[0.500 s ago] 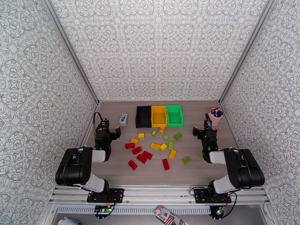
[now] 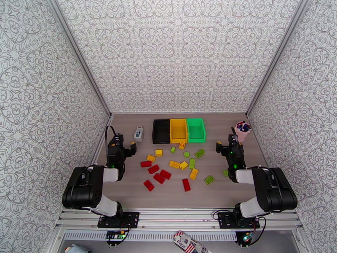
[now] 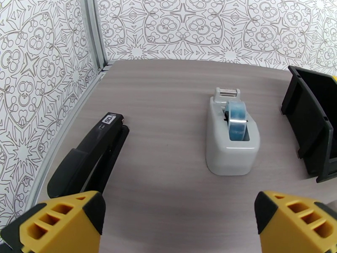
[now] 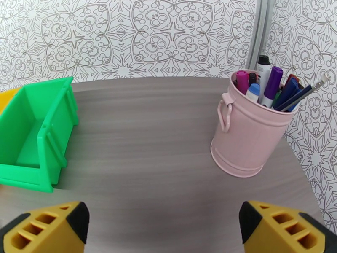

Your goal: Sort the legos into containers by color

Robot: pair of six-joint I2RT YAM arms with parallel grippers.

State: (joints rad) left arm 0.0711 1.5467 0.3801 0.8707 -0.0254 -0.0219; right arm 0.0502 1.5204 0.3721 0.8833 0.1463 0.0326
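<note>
- The desk point(image 2: 126, 190) takes the lower middle of the overhead view, and everything stands on it.
- The left tool point(image 3: 177, 207) hangs at the left side of that view. Its jaws are spread fully wide and hold nothing. A tape dispenser point(image 3: 232, 131) and a stapler point(image 3: 90, 159) lie in front of it.
- The right tool point(image 4: 162, 216) hangs at the right side, equally wide and empty, with a pink cup point(image 4: 248, 131) of pens ahead.
- The containers stand in one touching row at the upper middle of the desk: black container point(image 2: 161, 131), yellow container point(image 2: 178, 130), green container point(image 2: 196, 129).
- The legos lie scattered just below this row: red legos point(image 2: 159, 178) at lower left, yellow-orange legos point(image 2: 175, 164) in the middle, green legos point(image 2: 199, 153) more to the right.
- I judge each brick to be light, stiff and a little slippery. It is better to pinch it across the two flat long sides, not on the studs, and to come straight from above, because neighbours lie near.
</note>
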